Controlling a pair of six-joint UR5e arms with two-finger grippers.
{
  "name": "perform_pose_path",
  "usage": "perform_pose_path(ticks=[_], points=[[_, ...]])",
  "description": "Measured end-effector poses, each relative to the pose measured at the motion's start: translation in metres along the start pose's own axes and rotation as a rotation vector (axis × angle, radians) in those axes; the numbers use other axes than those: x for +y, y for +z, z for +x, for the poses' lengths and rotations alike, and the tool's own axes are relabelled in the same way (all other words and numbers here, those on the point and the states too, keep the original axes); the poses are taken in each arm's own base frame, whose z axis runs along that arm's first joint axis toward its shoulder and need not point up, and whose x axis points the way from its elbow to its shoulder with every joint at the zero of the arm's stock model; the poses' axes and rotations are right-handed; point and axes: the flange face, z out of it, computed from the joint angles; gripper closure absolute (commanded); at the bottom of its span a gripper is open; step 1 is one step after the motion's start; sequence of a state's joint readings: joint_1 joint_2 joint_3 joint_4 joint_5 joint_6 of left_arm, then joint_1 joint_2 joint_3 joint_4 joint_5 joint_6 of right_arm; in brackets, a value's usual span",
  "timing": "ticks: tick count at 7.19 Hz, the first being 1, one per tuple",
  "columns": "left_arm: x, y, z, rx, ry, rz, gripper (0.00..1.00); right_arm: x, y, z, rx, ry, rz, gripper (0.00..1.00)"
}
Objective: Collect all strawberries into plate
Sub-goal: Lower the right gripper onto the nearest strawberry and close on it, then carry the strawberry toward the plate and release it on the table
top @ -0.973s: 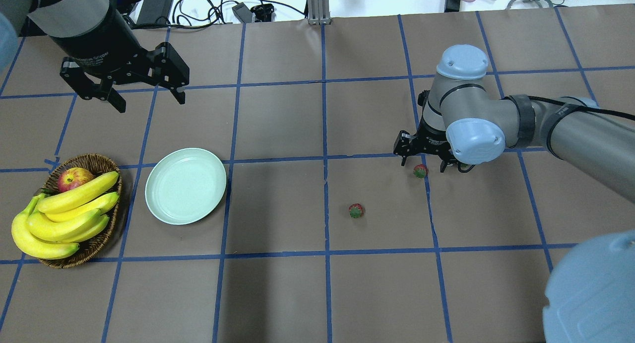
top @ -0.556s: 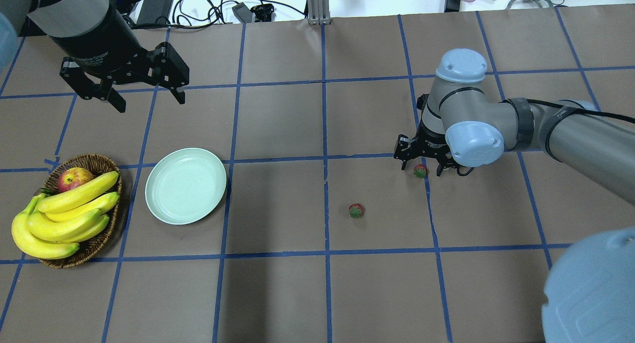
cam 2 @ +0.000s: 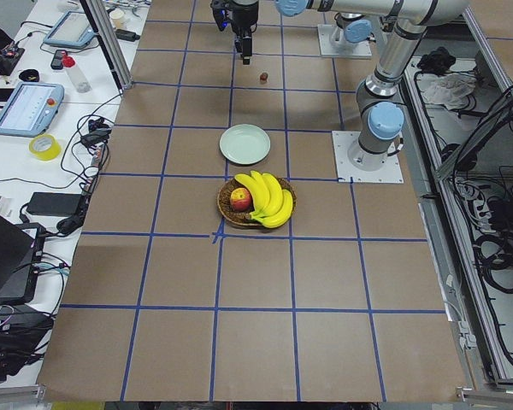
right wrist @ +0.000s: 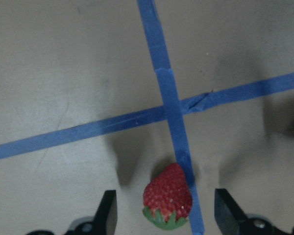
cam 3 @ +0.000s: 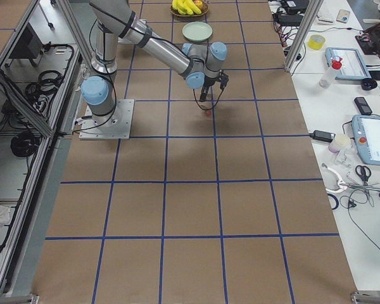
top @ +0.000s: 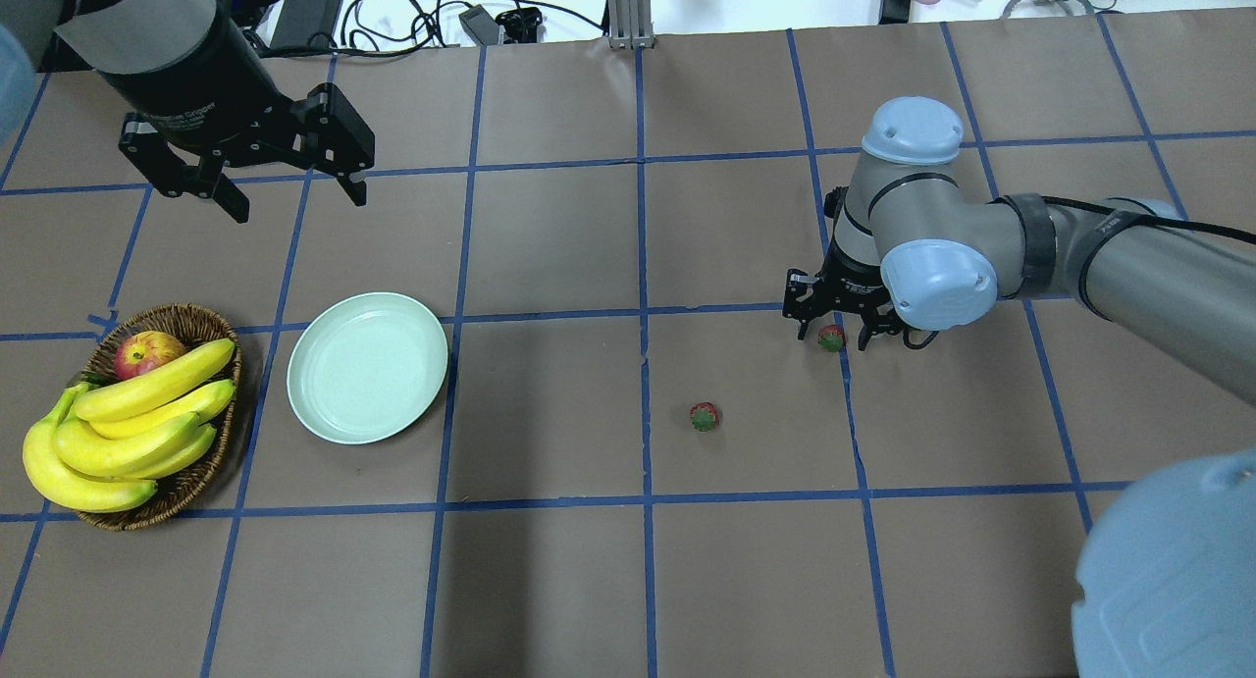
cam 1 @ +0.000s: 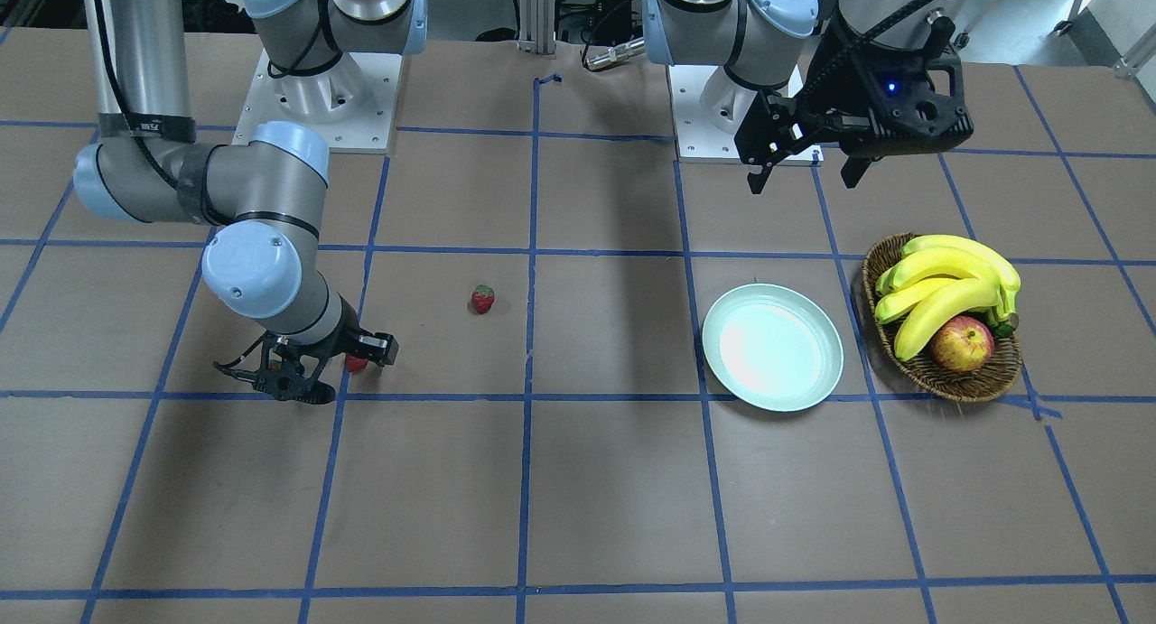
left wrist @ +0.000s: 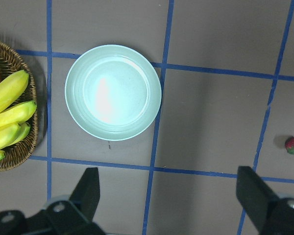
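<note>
Two strawberries show; a third is not in view. One strawberry (top: 831,339) lies on a blue tape line, also seen in the right wrist view (right wrist: 167,198). My right gripper (top: 831,337) is open, low over the table, with one finger on each side of this strawberry and apart from it (right wrist: 166,210). The other strawberry (top: 705,417) lies free to the left and nearer me, and shows in the front view (cam 1: 483,299). The mint-green plate (top: 367,368) is empty. My left gripper (top: 297,203) is open and empty, high behind the plate (left wrist: 112,92).
A brown wicker basket (top: 192,317) with bananas (top: 128,423) and an apple (top: 147,352) stands just left of the plate. Cables and power bricks (top: 306,11) lie past the table's far edge.
My right gripper has come down slightly around the strawberry on the tape line. The left arm, plate and other strawberry have not moved.
</note>
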State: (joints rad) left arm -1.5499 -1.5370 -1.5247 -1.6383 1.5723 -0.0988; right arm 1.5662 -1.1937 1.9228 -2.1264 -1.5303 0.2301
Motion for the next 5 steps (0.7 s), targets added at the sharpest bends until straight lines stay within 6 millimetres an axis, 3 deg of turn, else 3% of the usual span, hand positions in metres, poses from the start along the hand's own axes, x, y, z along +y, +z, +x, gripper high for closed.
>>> perform_pose_path(ticks=[1,2,5], points=[[0.0000,0.0000,0.0000,0.000,0.000,0.000,0.00,-0.0001,-0.0002,-0.0006,-0.005,0.000,0.000,0.91],[0.0001,0.0000,0.0002,0.000,0.001,0.000,0.00,-0.0001,-0.0005,-0.0016,-0.015,0.000,-0.002,1.00],[0.0002,0.0001,0.0004,0.000,0.002,0.000,0.00,-0.0017,-0.0059,-0.0034,-0.029,-0.001,0.006,1.00]])
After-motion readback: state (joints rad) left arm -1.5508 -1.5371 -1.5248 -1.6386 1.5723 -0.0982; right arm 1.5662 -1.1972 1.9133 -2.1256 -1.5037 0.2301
